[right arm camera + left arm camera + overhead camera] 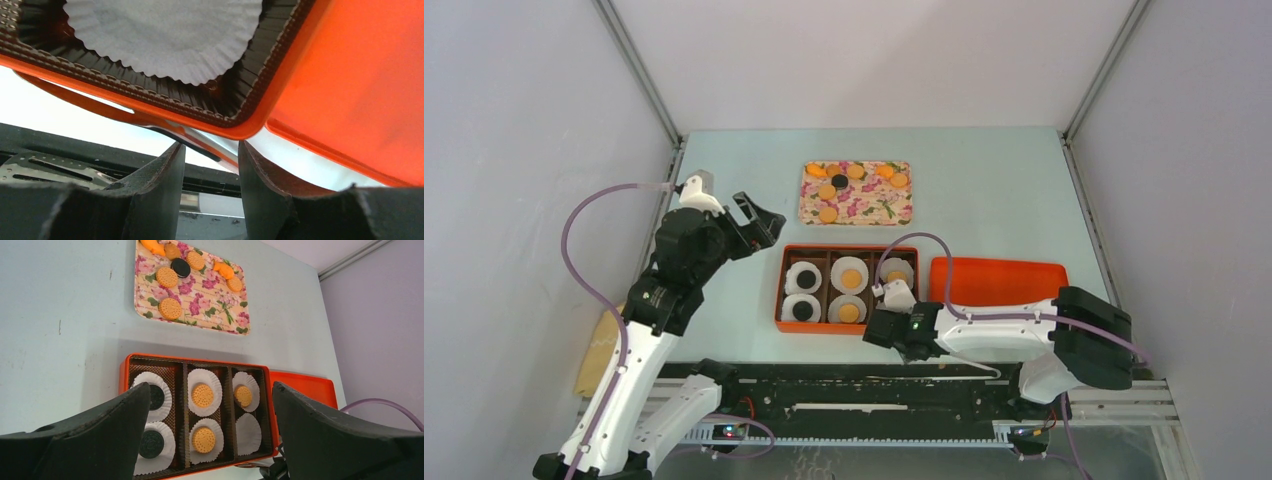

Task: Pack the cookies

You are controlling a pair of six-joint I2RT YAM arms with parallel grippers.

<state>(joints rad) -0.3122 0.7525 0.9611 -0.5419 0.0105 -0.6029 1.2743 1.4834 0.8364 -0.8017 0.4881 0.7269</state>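
Left gripper (762,215) is wide open, empty. Right gripper (212,150) is only slightly open, empty, beside the box (240,131) corner.

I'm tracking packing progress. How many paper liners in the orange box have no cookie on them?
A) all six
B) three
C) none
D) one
D: in the left wrist view only the near-right liner of the orange box is bare, while the other five each carry one of the cookies.
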